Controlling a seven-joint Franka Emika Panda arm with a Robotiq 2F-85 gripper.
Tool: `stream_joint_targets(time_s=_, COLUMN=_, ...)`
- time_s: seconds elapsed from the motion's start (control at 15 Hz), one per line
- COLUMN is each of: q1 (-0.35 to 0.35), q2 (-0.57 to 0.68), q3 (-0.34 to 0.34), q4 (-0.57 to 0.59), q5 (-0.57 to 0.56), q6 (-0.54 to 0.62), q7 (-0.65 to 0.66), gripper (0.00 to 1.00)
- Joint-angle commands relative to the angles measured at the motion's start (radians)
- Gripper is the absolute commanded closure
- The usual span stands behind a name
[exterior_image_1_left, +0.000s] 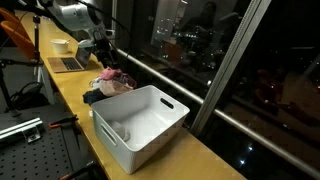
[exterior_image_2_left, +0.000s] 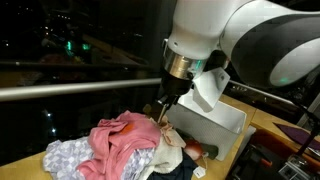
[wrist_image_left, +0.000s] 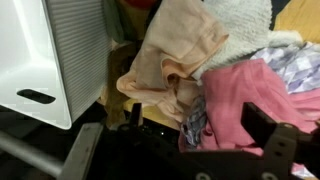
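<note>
My gripper (wrist_image_left: 200, 122) has its fingers spread wide apart with nothing clamped between them. It hangs just over the clothes pile (exterior_image_2_left: 125, 145). In the wrist view the tan cloth (wrist_image_left: 175, 50) is closest to the gripper, at 12 o'clock from it. The pink cloth (wrist_image_left: 245, 95) touches the tan cloth at its 4 o'clock. The white fuzzy cloth (wrist_image_left: 240, 20) is at 1 o'clock and the grey patterned cloth (wrist_image_left: 295, 65) at 3 o'clock. The white basket (wrist_image_left: 40, 50) sits at 9 o'clock, just beside the pile. In an exterior view the pile lies on the desk (exterior_image_1_left: 70, 95), with the basket at its 5 o'clock and a laptop (exterior_image_1_left: 68, 63) at 10 o'clock, well apart.
</note>
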Motion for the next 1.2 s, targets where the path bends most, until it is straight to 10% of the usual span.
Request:
stream_joint_targets(time_s=0.0, q1=0.025, q2=0.075, q3=-0.012, q4=0.104, q5=-0.027, q6=0.004, q7=-0.015, gripper=0.0)
stream_joint_targets(time_s=1.13, q1=0.05, q2=0.392, q3=-0.045, q4=0.332, q5=0.177, q6=0.162, q7=-0.086, gripper=0.0)
